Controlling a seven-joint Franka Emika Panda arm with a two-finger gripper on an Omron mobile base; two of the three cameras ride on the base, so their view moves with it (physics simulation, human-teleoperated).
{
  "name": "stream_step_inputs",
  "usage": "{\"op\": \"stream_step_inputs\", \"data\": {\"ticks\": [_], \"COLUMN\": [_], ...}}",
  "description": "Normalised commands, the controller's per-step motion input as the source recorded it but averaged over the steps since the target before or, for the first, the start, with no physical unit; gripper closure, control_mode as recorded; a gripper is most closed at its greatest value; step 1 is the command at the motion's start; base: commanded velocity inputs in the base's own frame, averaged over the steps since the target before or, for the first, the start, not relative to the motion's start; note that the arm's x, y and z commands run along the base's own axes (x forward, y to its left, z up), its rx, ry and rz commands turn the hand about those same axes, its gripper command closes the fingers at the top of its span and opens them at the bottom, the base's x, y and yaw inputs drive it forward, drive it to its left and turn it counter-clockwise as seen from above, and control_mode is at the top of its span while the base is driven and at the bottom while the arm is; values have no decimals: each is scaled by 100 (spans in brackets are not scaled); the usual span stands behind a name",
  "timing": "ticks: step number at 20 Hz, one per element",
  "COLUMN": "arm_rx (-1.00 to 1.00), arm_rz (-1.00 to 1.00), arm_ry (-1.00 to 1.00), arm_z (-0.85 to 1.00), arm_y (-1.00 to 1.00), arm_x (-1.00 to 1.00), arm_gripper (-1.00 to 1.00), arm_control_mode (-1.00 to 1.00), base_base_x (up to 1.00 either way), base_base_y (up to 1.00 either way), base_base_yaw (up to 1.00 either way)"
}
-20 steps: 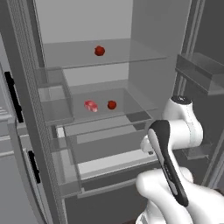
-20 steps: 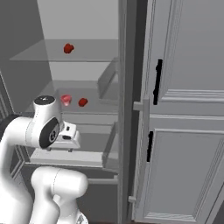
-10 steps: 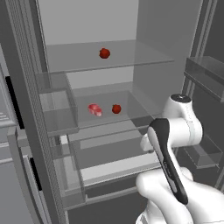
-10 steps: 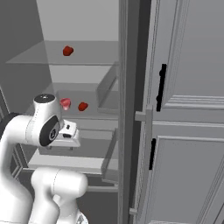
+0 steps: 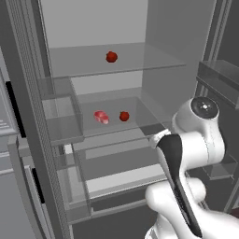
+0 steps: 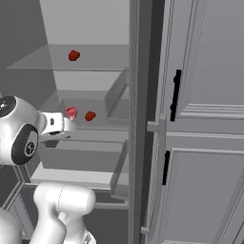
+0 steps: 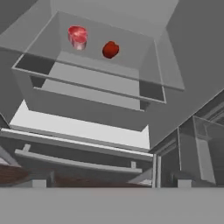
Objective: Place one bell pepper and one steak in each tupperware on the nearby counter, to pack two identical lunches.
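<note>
Inside the open fridge, a pink-red steak (image 5: 101, 116) (image 6: 71, 112) (image 7: 78, 36) lies on the middle glass shelf. Just to its right sits a red bell pepper (image 5: 123, 116) (image 6: 90, 115) (image 7: 110, 49). A second bell pepper (image 5: 111, 57) (image 6: 73, 55) rests on the upper shelf. My gripper (image 6: 70, 127) hovers in front of and slightly below the middle shelf, pointing into the fridge, open and holding nothing. The tupperware and the counter are out of view.
Below the middle shelf are a glass-fronted drawer (image 7: 87, 127) and lower rails. Clear door bins (image 5: 219, 74) stick out on the right. Another clear bin (image 5: 58, 107) is on the left. Tall grey cabinet doors with black handles (image 6: 176, 95) stand right of the fridge.
The whole picture has shifted and grown a little, so the base has moved relative to the fridge. The arm has changed its pose and the food has not moved on its shelves.
</note>
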Motion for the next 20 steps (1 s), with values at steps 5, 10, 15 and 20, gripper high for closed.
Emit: {"op": "stream_step_inputs", "data": {"ticks": [5,10,15,20], "arm_rx": [10,29,21,4], "arm_rz": [11,1,0,0], "arm_ry": [-43,-24,2,17], "arm_z": [99,81,83,63], "arm_y": [1,4,17,42], "arm_x": [35,85,86,85], "arm_gripper": [-100,-100,-100,-100], "arm_control_mode": [-100,-100,-100,-100], "base_base_x": [0,0,0,0], "base_base_y": [0,0,0,0], "base_base_yaw": [0,0,0,0]}}
